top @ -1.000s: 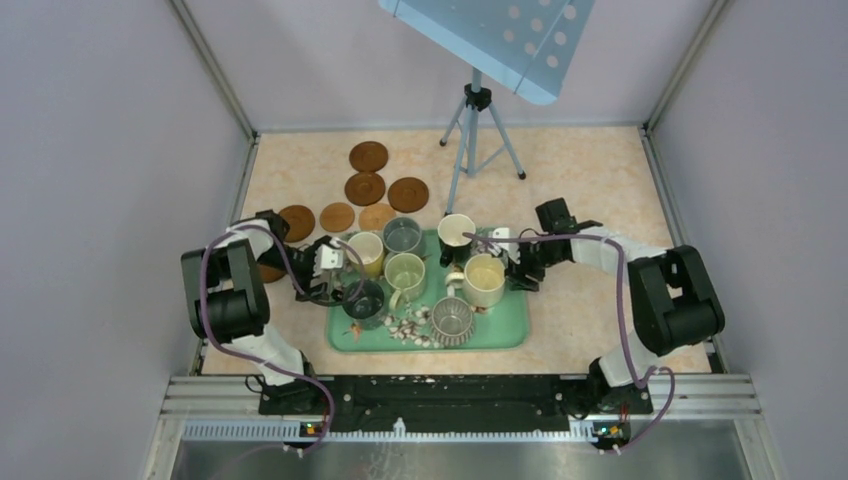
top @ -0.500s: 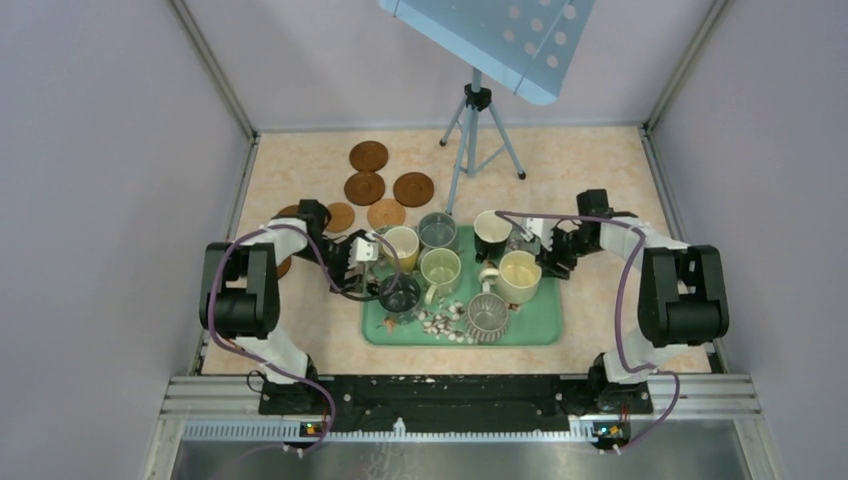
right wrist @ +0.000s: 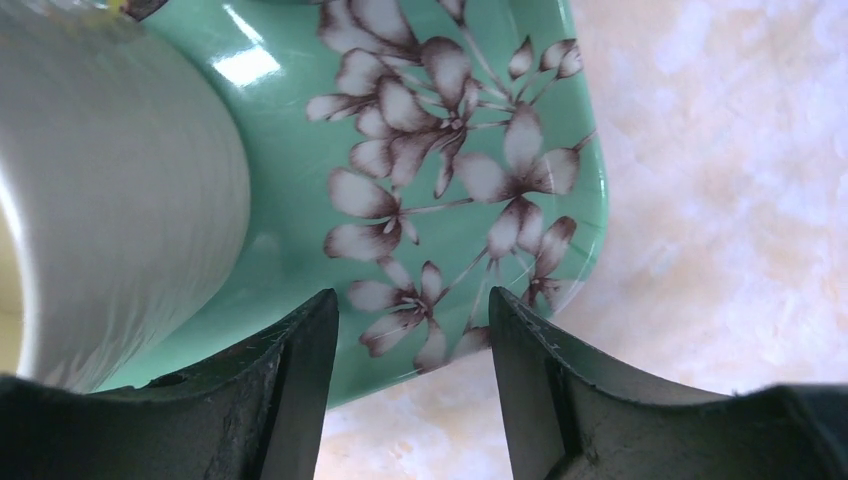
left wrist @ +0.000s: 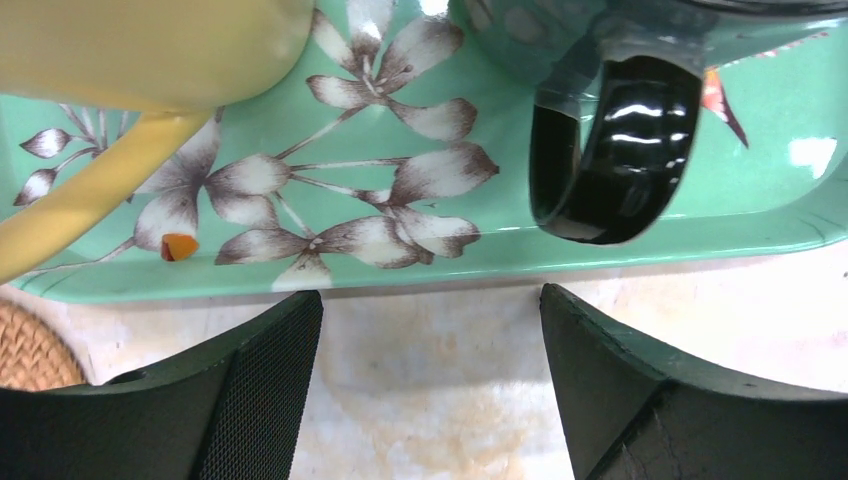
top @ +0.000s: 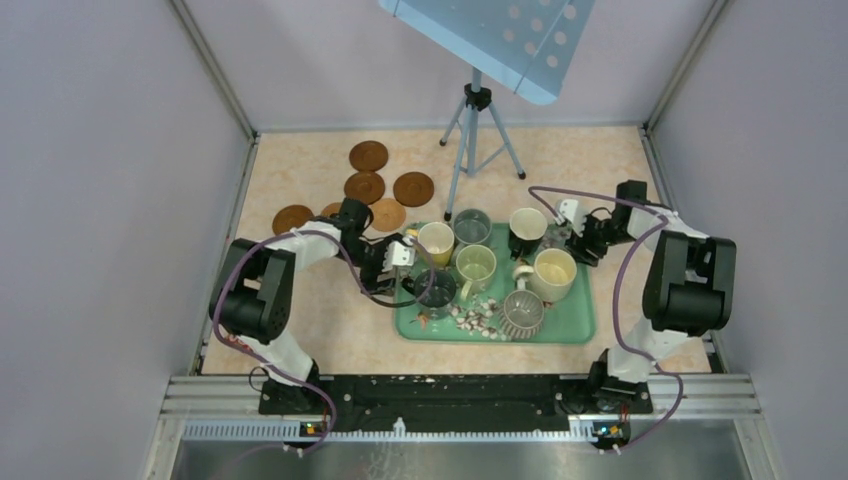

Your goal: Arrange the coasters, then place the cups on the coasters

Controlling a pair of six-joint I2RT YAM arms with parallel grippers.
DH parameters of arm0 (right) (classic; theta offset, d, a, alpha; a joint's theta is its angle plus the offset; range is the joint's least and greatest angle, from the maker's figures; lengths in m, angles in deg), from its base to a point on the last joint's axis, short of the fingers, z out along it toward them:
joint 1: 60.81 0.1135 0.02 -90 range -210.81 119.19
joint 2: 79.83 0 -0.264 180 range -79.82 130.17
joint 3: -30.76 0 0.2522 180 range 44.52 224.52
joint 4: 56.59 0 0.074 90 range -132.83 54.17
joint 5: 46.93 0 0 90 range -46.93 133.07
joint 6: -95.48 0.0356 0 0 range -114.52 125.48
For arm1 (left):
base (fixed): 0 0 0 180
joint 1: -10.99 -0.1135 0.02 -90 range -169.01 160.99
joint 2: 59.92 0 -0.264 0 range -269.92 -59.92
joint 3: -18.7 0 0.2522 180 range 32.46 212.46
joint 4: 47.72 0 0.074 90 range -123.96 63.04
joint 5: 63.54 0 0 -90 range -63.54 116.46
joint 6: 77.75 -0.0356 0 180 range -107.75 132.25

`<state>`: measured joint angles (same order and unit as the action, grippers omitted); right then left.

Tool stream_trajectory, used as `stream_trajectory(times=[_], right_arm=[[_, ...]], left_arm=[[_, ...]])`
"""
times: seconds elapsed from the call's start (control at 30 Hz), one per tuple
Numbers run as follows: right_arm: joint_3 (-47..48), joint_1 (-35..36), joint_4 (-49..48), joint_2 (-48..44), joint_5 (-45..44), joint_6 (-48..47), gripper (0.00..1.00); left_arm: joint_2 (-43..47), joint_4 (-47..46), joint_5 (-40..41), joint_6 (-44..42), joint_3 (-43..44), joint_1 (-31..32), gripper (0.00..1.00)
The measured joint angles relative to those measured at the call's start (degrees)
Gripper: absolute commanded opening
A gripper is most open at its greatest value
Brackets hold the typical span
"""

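Several brown coasters (top: 364,187) lie on the table at the back left; the edge of one coaster (left wrist: 28,350) shows in the left wrist view. The cups stand on a green floral tray (top: 572,326): yellow (top: 436,241), clear grey (top: 472,228), black with white inside (top: 527,228), pale green (top: 476,266), cream (top: 553,273), dark green (top: 434,288), ribbed grey (top: 522,312). My left gripper (left wrist: 430,300) is open, its tips against the tray's left rim (left wrist: 400,262), below the yellow cup (left wrist: 150,50) and the dark green cup's handle (left wrist: 610,160). My right gripper (right wrist: 412,305) is open over the tray's right corner (right wrist: 450,150), beside the cream cup (right wrist: 110,190).
A tripod (top: 476,130) holding a blue perforated panel (top: 490,35) stands at the back, just behind the tray. Printed flowers show on the tray's front. Enclosure walls close in left, right and behind.
The tray with all its cups has slid to the right across the table. Both arms have moved right with it, the left at its left rim, the right at its right corner.
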<state>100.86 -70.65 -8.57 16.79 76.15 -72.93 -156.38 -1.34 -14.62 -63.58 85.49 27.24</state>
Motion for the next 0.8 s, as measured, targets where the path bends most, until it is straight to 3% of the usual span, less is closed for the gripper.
stream_trajectory(times=[0.2,0.43,0.6,0.7,0.8], right_arm=[[0.96,-2.71,-0.31,0.61,-0.61,-0.57,0.57],[3.19,-2.95,3.04,0.33,-0.83,0.11,0.61],[7.26,-3.72,8.07,-3.34,0.13,3.32,0.71],[9.53,-2.36,9.97,-7.19,1.49,7.61,0.77],[11.08,0.68,10.64,-11.19,2.27,13.64,0.79]], left_arm=[[-0.28,-2.1,0.07,3.89,0.0,3.34,0.87],[-0.37,1.18,-0.35,6.78,2.27,2.08,0.89],[1.88,8.57,-3.41,6.6,7.15,-5.92,0.92],[3.02,12.55,-5.68,6.58,12.52,-12.85,0.98],[3.17,11.78,-6.29,10.71,18.14,-18.93,0.99]])
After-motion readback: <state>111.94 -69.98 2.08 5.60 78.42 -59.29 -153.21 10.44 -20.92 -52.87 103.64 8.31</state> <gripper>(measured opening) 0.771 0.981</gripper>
